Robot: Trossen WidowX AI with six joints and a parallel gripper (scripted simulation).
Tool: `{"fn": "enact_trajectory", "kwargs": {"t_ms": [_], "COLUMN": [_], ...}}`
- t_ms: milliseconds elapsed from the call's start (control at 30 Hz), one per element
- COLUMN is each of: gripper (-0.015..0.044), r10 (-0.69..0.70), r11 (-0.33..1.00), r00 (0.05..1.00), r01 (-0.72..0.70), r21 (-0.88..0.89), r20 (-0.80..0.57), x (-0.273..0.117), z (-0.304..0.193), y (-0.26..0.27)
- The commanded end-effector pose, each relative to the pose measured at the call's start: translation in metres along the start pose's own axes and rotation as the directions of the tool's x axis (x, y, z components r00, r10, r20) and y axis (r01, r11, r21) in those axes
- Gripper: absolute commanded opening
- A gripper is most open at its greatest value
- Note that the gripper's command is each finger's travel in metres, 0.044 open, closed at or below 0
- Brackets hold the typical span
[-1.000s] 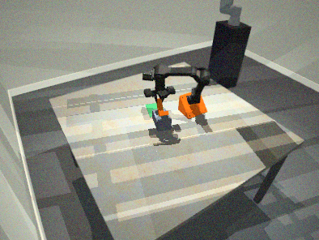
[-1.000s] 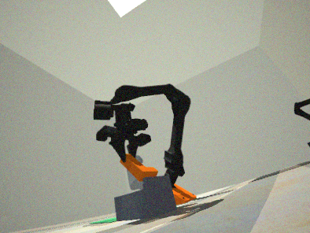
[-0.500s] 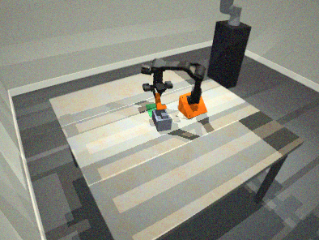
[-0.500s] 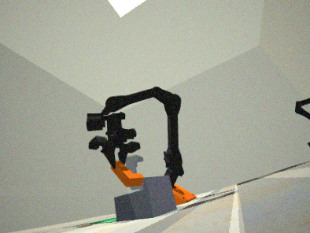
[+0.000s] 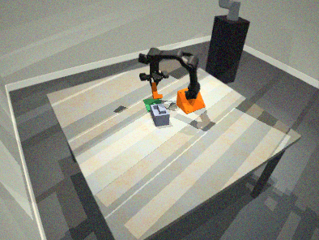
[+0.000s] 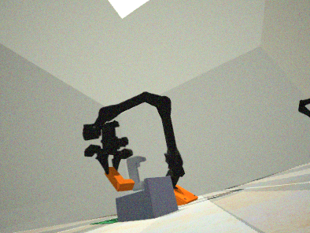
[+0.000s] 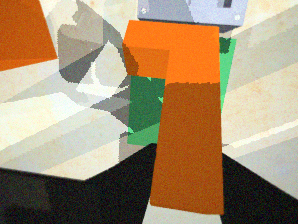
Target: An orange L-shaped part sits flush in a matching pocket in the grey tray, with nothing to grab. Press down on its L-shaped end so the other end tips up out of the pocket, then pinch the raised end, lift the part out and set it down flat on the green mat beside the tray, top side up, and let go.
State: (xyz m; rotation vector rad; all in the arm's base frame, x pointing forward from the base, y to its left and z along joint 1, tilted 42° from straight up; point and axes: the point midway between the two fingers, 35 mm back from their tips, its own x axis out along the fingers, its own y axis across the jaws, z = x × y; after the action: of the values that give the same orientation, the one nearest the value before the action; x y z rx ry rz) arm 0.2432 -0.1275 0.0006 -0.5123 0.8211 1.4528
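The orange L-shaped part [image 5: 155,92] [image 6: 124,185] [image 7: 192,115] is out of the tray and hangs steeply tilted in the air, its L-shaped end lowest. My gripper [image 5: 154,83] [image 6: 111,170] [image 7: 184,155] points down and is shut on the part's straight upper end. The grey tray [image 5: 162,118] [image 6: 162,201] [image 7: 202,10] stands on the table, its pocket empty in the top view. The green mat [image 5: 148,104] [image 6: 105,223] [image 7: 145,107] lies beside the tray, below the part in the wrist view. Part of the mat is hidden by the tray and the held part.
The arm's orange base [image 5: 190,102] [image 6: 186,196] [image 7: 22,37] stands to one side of the mat and tray. Shadows of the arm fall across the table top [image 5: 174,162]. A dark pedestal [image 5: 227,49] stands behind the table.
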Motion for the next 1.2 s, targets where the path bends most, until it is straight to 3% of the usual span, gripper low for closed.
{"fn": "enact_trajectory", "kwargs": {"t_ms": [0, 1167], "gripper": [0.0, 0.0], "r10": [0.001, 0.001], "r11": [1.0, 1.0], "r00": [1.0, 1.0], "r01": [-0.001, -0.001], "r21": [-0.001, -0.002], "r20": [-0.005, -0.004], "x": [0.0, 0.042], "z": [-0.021, -0.024], "y": [0.002, 0.002]}}
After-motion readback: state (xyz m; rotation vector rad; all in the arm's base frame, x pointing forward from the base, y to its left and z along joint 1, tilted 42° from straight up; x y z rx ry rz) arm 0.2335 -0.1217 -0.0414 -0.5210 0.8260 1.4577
